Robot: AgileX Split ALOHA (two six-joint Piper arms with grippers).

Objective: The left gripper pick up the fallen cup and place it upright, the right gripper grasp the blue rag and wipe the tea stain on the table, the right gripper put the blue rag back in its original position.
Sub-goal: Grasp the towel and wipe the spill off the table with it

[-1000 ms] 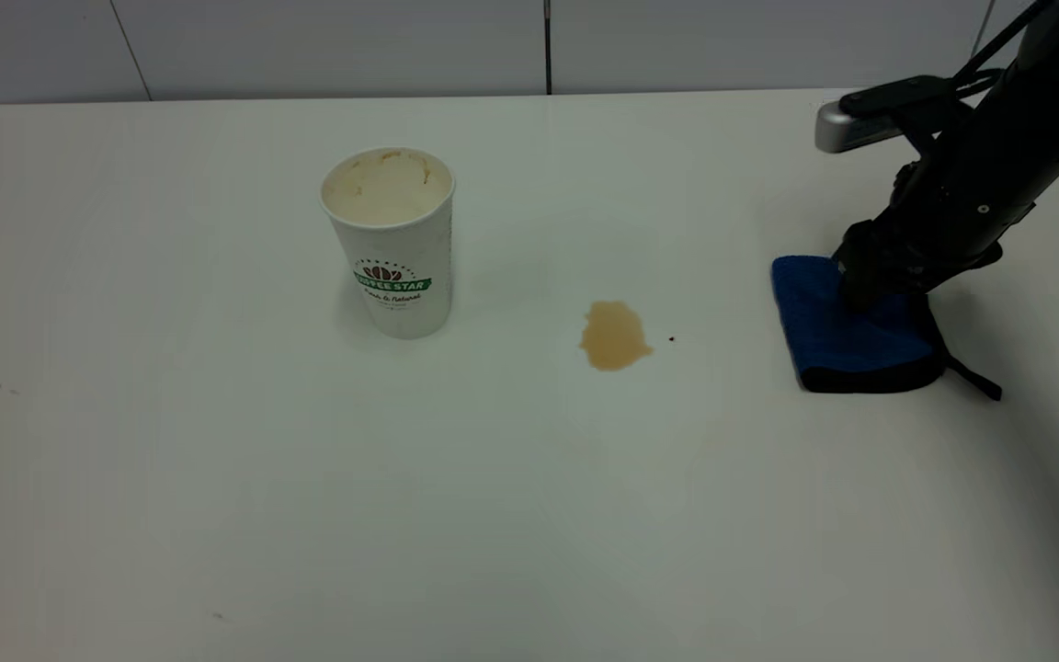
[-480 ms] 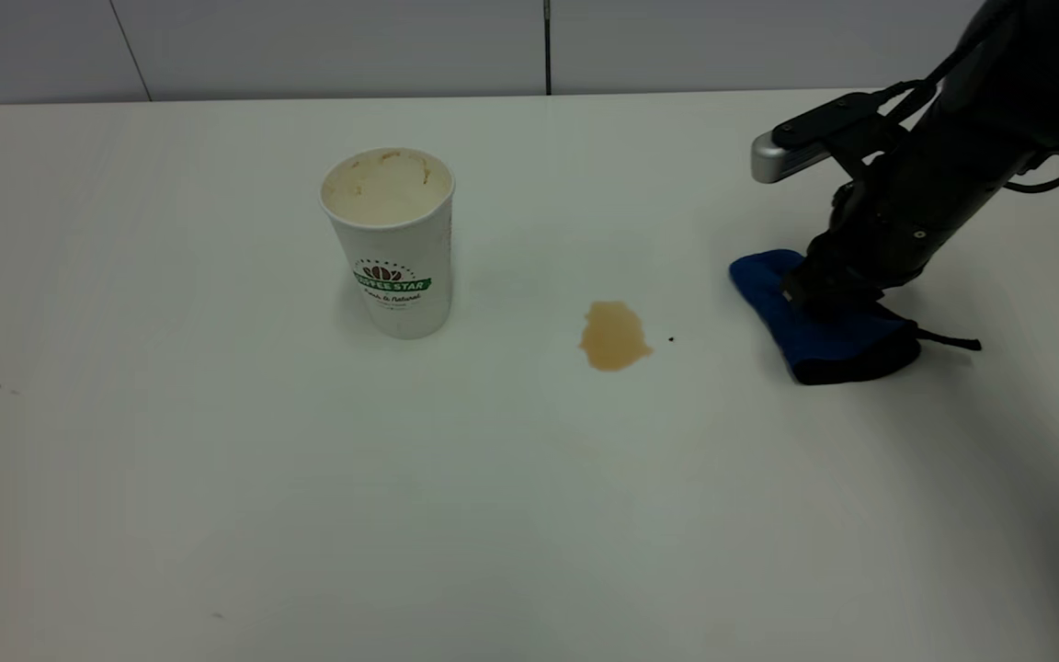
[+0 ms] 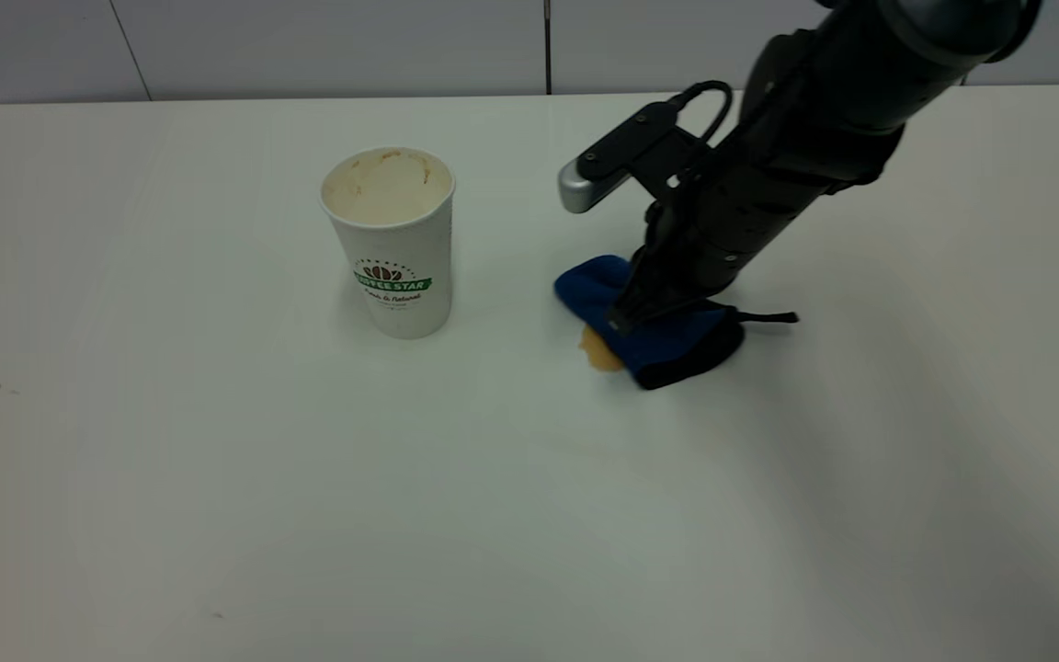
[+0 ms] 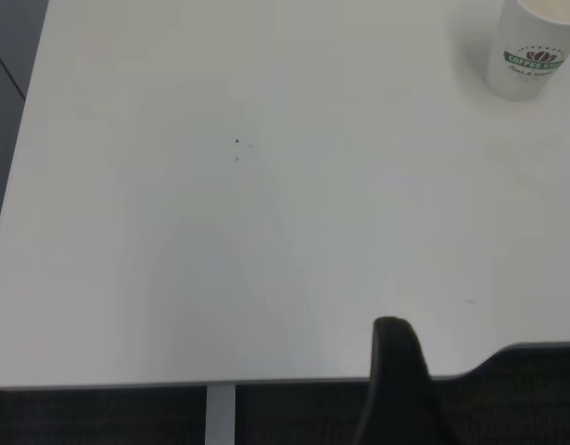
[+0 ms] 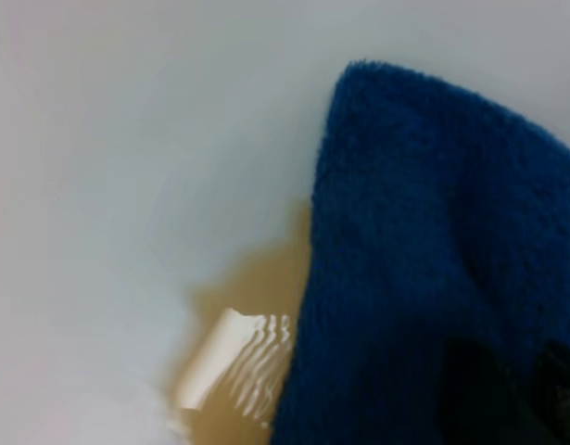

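Blue rag [image 3: 667,340] over tea stain [image 3: 592,348], loop tail rightward

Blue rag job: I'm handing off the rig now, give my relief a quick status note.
Right end effector: shut on the blue rag, pressing it onto the tea stain, which still shows at the rag's edge.
Left end effector: parked off the table's edge, away from the cup.
Cup: upright, done.
Left: finish wiping, then return the rag to the table's right side.
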